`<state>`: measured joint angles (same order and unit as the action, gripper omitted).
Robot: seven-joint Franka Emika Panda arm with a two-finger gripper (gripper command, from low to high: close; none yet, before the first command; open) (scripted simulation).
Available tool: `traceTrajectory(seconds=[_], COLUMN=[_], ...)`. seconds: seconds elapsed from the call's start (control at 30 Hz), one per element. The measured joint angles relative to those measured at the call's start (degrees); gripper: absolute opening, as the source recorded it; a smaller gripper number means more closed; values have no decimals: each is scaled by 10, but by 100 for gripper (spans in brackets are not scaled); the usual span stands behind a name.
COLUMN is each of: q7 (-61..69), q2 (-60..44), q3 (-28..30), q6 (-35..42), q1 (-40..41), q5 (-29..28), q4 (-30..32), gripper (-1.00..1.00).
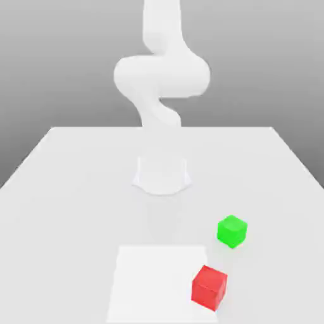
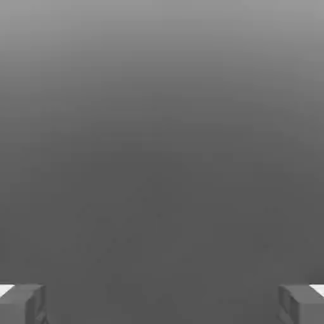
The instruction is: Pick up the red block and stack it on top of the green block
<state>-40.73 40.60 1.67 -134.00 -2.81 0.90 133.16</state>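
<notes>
exterior view, red block [image 1: 209, 288]: bright red, plain-faced cube, turned cornerwise
red block's place: over the right edge of the pale square [image 1: 155, 285], nearer the camera than the green block [image 1: 232, 231]
arm [image 1: 162, 76]: rises upright behind both blocks
gripper [image 2: 162, 305]: spread wide, nothing between its fingers

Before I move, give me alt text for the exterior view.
A red block sits at the right edge of a white patch on a pale table; a green block sits apart, farther back and right. Behind them stands a white robot arm.
</notes>
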Motion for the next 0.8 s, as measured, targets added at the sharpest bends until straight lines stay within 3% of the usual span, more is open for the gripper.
traceTrajectory(seconds=[0.5, 0.8], q7=[309, 434], q2=[-317, -497], q3=[53, 42], q6=[-133, -219], q1=[-125, -149], q5=[57, 21], q4=[83, 129], gripper=[0, 0])
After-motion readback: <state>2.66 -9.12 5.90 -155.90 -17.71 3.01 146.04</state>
